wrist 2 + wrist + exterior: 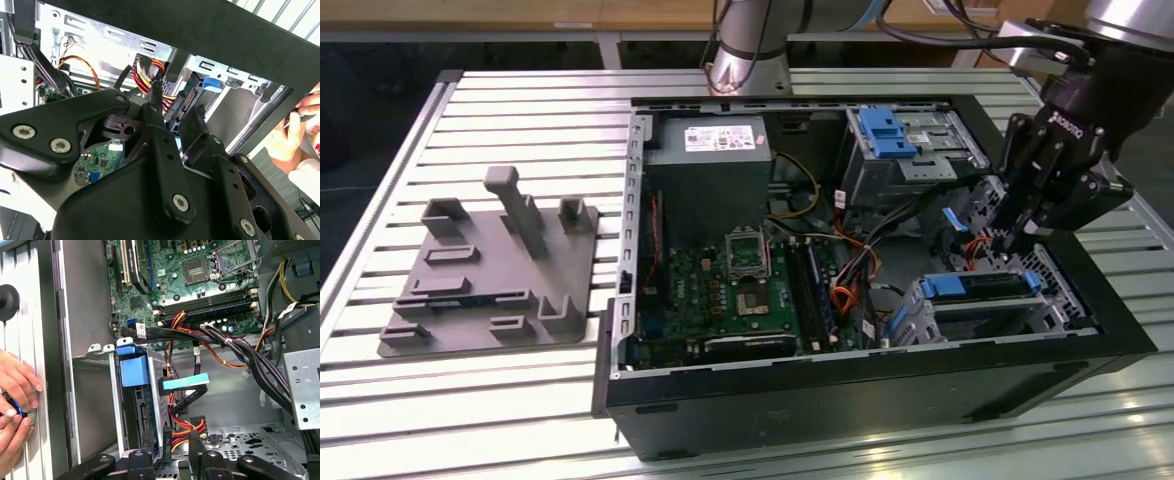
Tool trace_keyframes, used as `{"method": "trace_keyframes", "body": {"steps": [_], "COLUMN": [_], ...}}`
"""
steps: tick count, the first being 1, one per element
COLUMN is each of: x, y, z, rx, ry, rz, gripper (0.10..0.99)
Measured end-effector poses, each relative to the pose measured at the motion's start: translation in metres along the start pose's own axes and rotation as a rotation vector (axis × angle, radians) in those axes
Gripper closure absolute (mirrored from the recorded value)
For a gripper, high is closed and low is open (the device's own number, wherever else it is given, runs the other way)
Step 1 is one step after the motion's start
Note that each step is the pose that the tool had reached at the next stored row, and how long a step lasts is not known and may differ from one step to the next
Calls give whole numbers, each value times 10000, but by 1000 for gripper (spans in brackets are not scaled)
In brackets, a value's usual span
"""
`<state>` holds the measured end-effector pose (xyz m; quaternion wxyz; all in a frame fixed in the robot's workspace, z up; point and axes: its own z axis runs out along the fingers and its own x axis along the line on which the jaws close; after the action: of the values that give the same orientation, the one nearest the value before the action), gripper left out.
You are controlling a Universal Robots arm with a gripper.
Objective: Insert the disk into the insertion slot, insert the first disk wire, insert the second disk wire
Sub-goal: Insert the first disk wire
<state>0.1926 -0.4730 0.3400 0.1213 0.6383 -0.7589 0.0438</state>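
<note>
Black plastic plug of a disk wire (167, 439), red-yellow leads trailing: judged light, rigid, contacts fragile; hold by its flat sides. Gripper (172, 440) jaws appear part open near it. Disk (132, 367), blue-framed, sits in insertion slot (156, 382) just beside the jaws.

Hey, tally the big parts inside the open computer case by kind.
Grey metal power supply box: 1
Green motherboard circuit board: 1
Silver metal drive cages with blue plastic clips: 2
Total: 4
</note>
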Motion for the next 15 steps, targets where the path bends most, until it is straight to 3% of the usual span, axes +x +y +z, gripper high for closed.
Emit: {"method": "trace_keyframes", "body": {"steps": [12,14,15], "x": [-6,-7,-7], "y": [-5,-6,-7], "z": [21,24,25], "rx": [0,0,-1], "ry": [0,0,0], "rz": [0,0,0], "gripper": [675,686,761]}}
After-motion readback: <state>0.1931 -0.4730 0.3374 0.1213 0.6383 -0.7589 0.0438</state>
